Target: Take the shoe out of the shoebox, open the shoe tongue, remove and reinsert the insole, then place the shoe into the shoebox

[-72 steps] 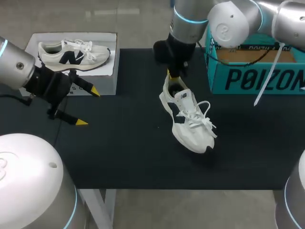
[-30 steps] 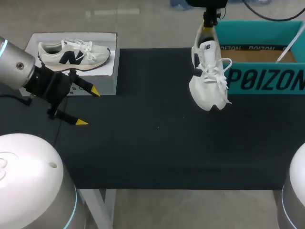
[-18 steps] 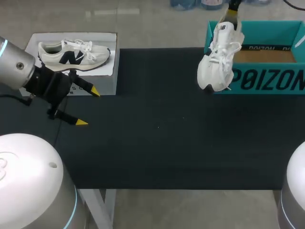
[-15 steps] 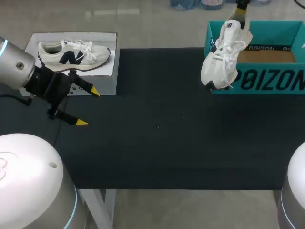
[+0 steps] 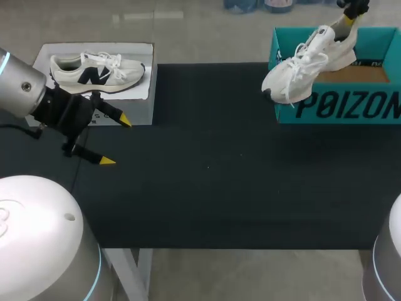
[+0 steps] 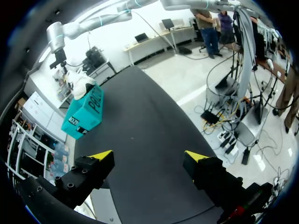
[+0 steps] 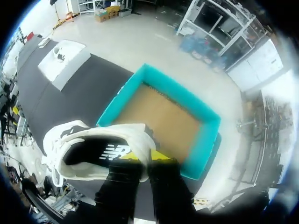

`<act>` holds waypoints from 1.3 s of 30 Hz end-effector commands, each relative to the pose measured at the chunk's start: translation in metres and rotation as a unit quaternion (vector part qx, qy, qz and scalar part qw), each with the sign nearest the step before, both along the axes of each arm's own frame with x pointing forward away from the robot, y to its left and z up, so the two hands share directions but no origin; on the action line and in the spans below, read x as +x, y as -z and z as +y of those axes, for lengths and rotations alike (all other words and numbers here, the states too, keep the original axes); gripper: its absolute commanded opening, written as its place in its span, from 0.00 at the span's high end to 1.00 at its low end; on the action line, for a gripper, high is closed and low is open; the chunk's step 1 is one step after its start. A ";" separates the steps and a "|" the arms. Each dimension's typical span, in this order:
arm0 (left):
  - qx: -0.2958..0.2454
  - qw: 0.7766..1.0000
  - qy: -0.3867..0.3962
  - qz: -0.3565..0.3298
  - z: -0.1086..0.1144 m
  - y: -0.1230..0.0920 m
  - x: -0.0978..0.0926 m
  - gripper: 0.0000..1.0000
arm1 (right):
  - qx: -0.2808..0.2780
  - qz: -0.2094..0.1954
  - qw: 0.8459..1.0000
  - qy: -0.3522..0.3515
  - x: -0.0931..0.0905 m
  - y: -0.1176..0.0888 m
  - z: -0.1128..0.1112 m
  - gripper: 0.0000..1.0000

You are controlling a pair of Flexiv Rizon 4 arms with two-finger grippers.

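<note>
The white sneaker (image 5: 301, 66) hangs in the air, tilted toe-down, over the left front corner of the teal shoebox (image 5: 338, 106). My right gripper (image 5: 346, 22) is shut on its heel collar, at the back right of the table. In the right wrist view the sneaker (image 7: 93, 149) hangs from that gripper (image 7: 142, 159), toe pointing away from the box, with the open shoebox (image 7: 205, 140) and its brown floor below. My left gripper (image 5: 115, 140) stands open with nothing in it over the table's left side. Its wrist view shows the open fingers (image 6: 149, 156), with the shoebox (image 6: 86, 112) and sneaker (image 6: 79, 84) far ahead.
A white box (image 5: 141, 103) with another white sneaker (image 5: 94, 69) on top stands at the back left, just behind my left gripper. The black table mat (image 5: 207, 182) stretches bare between the two boxes.
My right arm lifted the sneaker off the mat and carried it back and right over the shoebox. The shoe still slants toe-down. The left arm kept still.
</note>
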State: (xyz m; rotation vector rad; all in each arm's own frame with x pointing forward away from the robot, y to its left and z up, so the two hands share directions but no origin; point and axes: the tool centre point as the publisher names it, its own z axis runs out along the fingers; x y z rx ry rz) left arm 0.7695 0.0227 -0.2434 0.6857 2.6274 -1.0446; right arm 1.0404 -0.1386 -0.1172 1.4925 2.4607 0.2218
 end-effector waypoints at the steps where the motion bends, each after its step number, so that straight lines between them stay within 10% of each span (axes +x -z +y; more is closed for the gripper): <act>1: 0.002 1.000 0.001 0.001 0.000 0.000 0.001 0.00 | 0.028 -0.017 0.996 0.086 -0.005 0.000 0.000 1.00; 10: 0.002 1.000 0.001 0.001 0.000 0.000 0.001 0.00 | 0.060 -0.058 0.962 0.260 0.033 -0.002 -0.042 1.00; 21: 0.002 1.000 0.001 0.001 0.000 0.000 0.001 0.00 | 0.091 -0.044 0.929 0.355 0.030 0.017 -0.102 1.00; 39: 0.002 1.000 0.001 0.001 0.000 0.000 0.001 0.00 | 0.081 -0.059 0.922 0.375 0.022 0.048 -0.135 1.00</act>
